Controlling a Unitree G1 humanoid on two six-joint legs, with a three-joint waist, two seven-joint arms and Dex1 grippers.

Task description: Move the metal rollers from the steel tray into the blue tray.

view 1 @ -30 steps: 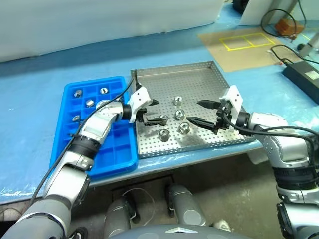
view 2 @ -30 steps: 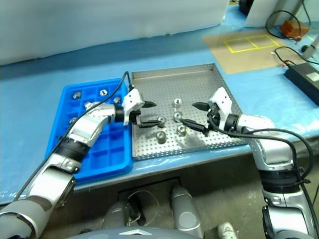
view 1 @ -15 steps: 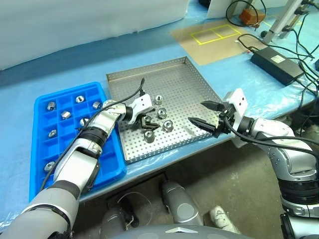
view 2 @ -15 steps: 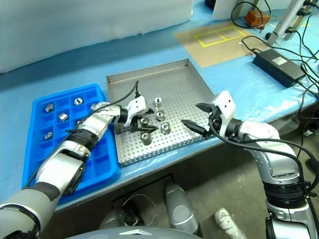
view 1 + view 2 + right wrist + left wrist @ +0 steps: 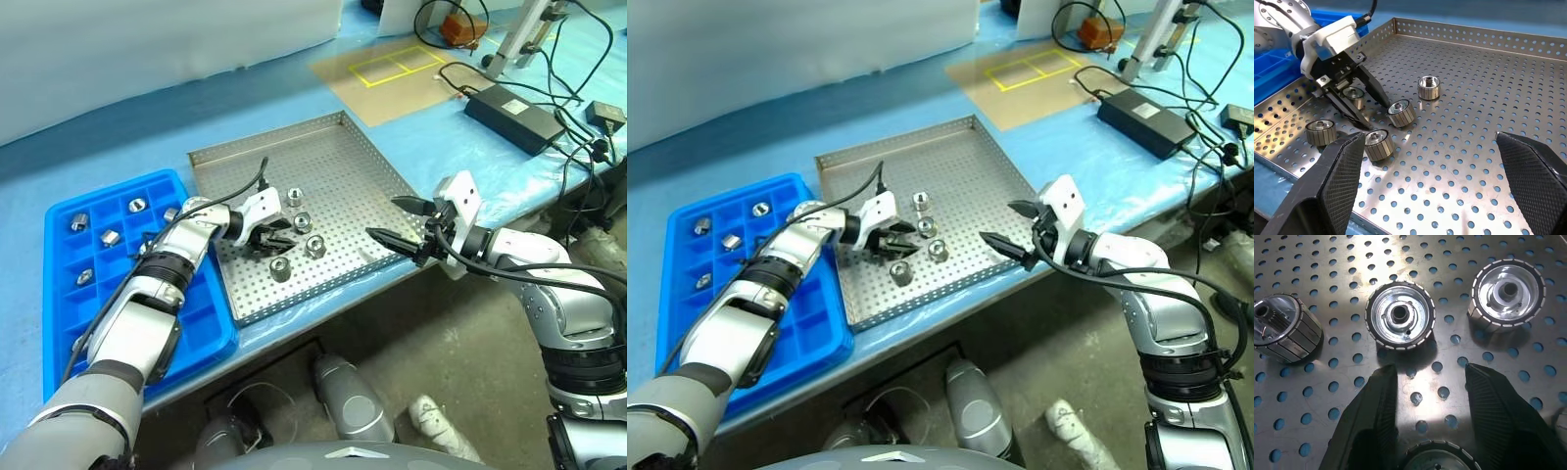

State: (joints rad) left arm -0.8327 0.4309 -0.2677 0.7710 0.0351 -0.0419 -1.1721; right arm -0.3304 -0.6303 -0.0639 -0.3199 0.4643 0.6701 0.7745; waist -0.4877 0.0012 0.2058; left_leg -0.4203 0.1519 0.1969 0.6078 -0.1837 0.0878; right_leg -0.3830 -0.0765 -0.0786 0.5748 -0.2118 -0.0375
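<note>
End effector on the left arm [image 5: 277, 235] sits low inside the steel tray [image 5: 333, 162], its two black fingers [image 5: 1371, 421] partly closed around one of the metal rollers [image 5: 1354, 95]. The left wrist view shows that roller between the fingers near their base, cut by the frame edge, so whether it is truly clamped I cannot tell. That view also shows three loose rollers ahead: two [image 5: 1399, 316] [image 5: 1508, 290] facing the camera end-on, dark bore showing, and one [image 5: 1284, 333] standing on the tray, seen at a slant. The right wrist view gives a side look instead: four loose rollers around the left fingers, most upright with the axis vertical, one [image 5: 1400, 113] tipped. The right end effector [image 5: 400, 224] hangs released, fingers wide apart, at the tray's near right edge. In the head views the blue tray [image 5: 201, 338] lies just beside the steel tray on its left, several compartments holding rollers. Both trays rest on a blue-covered tabletop [image 5: 147, 127]; beyond lie a brown mat with yellow tape [image 5: 392, 70], a black power brick [image 5: 514, 103] and cables.
</note>
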